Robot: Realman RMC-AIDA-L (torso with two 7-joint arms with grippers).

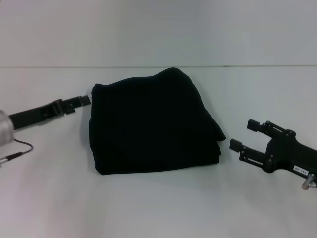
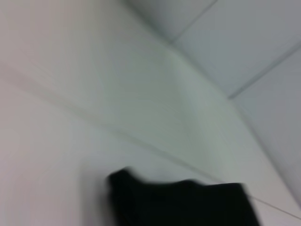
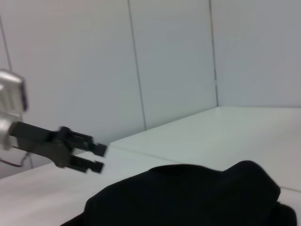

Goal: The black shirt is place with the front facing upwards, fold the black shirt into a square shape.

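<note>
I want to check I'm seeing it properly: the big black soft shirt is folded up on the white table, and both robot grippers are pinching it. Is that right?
Not quite. The black soft-fabric shirt is folded into a rough square on the white table, but neither gripper pinches it. The head view shows the left gripper just beside its far left corner and the right gripper open, off its right edge.

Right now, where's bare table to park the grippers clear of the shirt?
Bare table runs along the near edge, in front of the shirt. The far strip behind it is also free. Both flanks are tight: left gripper at its far-left corner, right gripper beside its right edge.
</note>
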